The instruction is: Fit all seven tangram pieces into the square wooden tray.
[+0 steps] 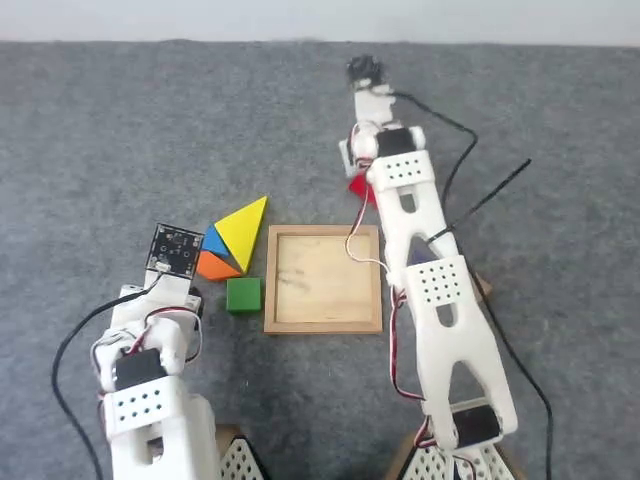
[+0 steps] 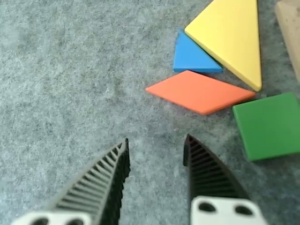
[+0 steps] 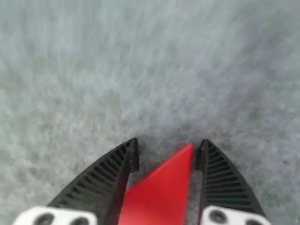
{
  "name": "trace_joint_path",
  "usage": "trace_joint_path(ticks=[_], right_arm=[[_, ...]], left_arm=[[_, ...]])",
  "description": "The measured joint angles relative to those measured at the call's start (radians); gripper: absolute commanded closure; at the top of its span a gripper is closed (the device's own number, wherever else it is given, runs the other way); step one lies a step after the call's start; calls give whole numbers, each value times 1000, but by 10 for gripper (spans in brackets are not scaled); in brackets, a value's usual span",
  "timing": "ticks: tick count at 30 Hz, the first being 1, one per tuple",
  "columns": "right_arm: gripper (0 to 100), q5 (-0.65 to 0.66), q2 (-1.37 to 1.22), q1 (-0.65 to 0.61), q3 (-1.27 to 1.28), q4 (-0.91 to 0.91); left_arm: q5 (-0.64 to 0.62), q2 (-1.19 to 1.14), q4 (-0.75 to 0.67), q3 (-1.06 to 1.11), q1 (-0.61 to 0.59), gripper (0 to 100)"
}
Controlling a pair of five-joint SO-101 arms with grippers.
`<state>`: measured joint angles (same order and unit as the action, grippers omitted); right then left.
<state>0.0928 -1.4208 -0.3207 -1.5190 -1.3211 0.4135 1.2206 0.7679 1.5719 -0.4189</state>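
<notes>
Left arm (image 1: 150, 400): rises from the lower left corner of the high view over the grey carpet (image 1: 100, 130), its head just beside the cluster of loose pieces
Left gripper (image 2: 155, 145): jaws apart with bare carpet between them, pointed toward the orange parallelogram (image 2: 200, 91) and short of it, touching no piece
Orange parallelogram (image 1: 215, 266): flat on the carpet, nearest the left arm, its long edge against the blue triangle (image 1: 214, 241) above it
Blue triangle (image 2: 192, 54): small, wedged between the parallelogram and the yellow triangle (image 2: 232, 35)
Yellow triangle (image 1: 245, 230): the largest of the 4 pieces here, its point aimed up and right, near the tray's upper left corner
Green square (image 1: 243, 295): flat just beside the tray's left rim, below the other 3; in the left wrist view (image 2: 269, 124) its corner nearly meets the parallelogram's tip
Wooden tray (image 1: 323, 231): square, in the middle of the table between the 2 arms, bare wood across its floor
Right arm (image 1: 440, 300): stretched from the lower right past the tray's right rim to the far side of the table
Right gripper (image 3: 168, 143): part open around the red piece (image 3: 157, 197), which sits between the jaws, tip forward
Red piece (image 1: 360, 187): beyond the tray's upper right corner, outside the tray
</notes>
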Motion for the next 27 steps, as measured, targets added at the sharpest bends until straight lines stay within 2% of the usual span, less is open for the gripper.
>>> trace_joint_path(ticks=[3, 7, 10, 14, 19, 22, 27], right_arm=[[801, 153, 2, 9, -21, -138], [803, 442, 6, 23, -55, -330], [862, 637, 5, 54, -84, -413], [987, 695, 3, 121, -118, -433], [976, 700, 104, 219, -51, -434], [976, 727, 192, 262, 100, -434], [976, 848, 333, 276, 476, -434]], left_arm=[[0, 0, 0, 0, -3, 819], [0, 0, 0, 0, -2, 819], [0, 0, 0, 0, -2, 819], [0, 0, 0, 0, -3, 819], [0, 0, 0, 0, -3, 819], [0, 0, 0, 0, -2, 819], [0, 0, 0, 0, -3, 819]])
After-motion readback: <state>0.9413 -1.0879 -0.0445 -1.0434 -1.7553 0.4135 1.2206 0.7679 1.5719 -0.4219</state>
